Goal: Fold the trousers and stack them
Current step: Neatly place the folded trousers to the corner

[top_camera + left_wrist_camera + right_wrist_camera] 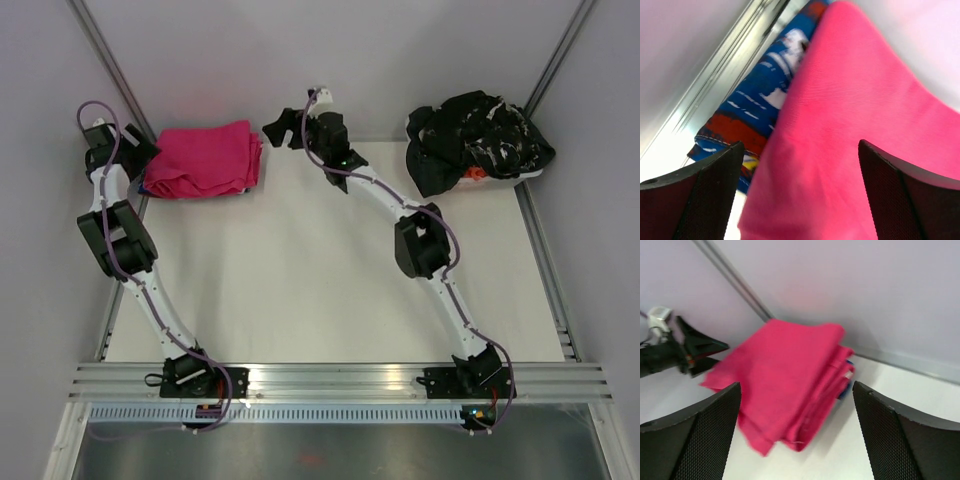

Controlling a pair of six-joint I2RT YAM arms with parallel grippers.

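Note:
The magenta-pink trousers [205, 160] lie folded in a thick pile at the table's far left corner, on top of a blue, white and red patterned garment [760, 105]. My left gripper [140, 150] hangs open at the pile's left edge; in the left wrist view the pink cloth [855, 125] fills the space between and beyond the spread fingers, with nothing gripped. My right gripper [285, 128] stands open just right of the pile, a short gap from it. The right wrist view shows the folded trousers [785, 385] ahead of its wide-apart fingers [700, 435], with the left gripper [695, 347] behind the pile.
A heap of black clothes with white flecks [478, 140] sits at the far right corner. Grey walls close in the back and sides, with metal rails [545, 250] along the table edges. The white table top [320, 280] stretches between the two arms.

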